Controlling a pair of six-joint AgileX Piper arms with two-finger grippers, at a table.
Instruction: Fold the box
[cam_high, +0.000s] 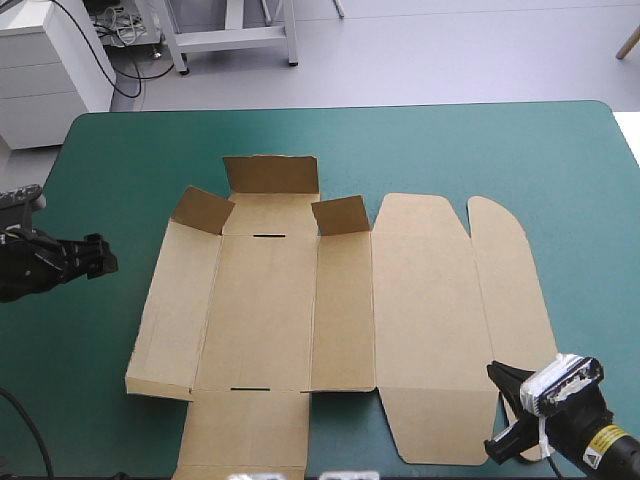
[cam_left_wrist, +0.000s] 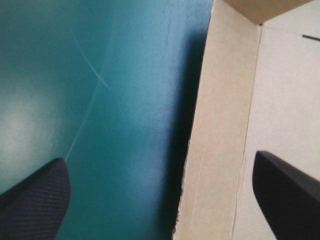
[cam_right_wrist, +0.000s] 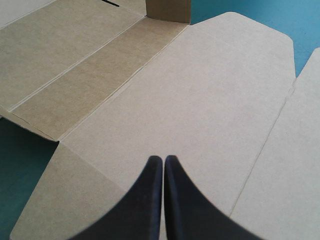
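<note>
The brown box (cam_high: 300, 300) lies as a cut sheet in the middle of the teal-green table. Three flaps at its far end stand up, and its left wall (cam_high: 175, 310) is slightly raised. The lid panel (cam_high: 420, 320) lies flat to the right. My left gripper (cam_high: 103, 258) hovers over the cover left of the box. In the left wrist view this gripper (cam_left_wrist: 160, 165) is open, with the box's left edge (cam_left_wrist: 215, 150) ahead between its fingers. My right gripper (cam_high: 500, 408) is at the box's near right corner. In the right wrist view it (cam_right_wrist: 163, 161) is shut above the lid panel (cam_right_wrist: 200, 90).
Bare teal-green cover (cam_high: 500, 150) surrounds the sheet on the far, left and right sides. A near flap (cam_high: 245, 430) of the box reaches the table's front edge. A white cabinet (cam_high: 50, 60) stands beyond the far left corner.
</note>
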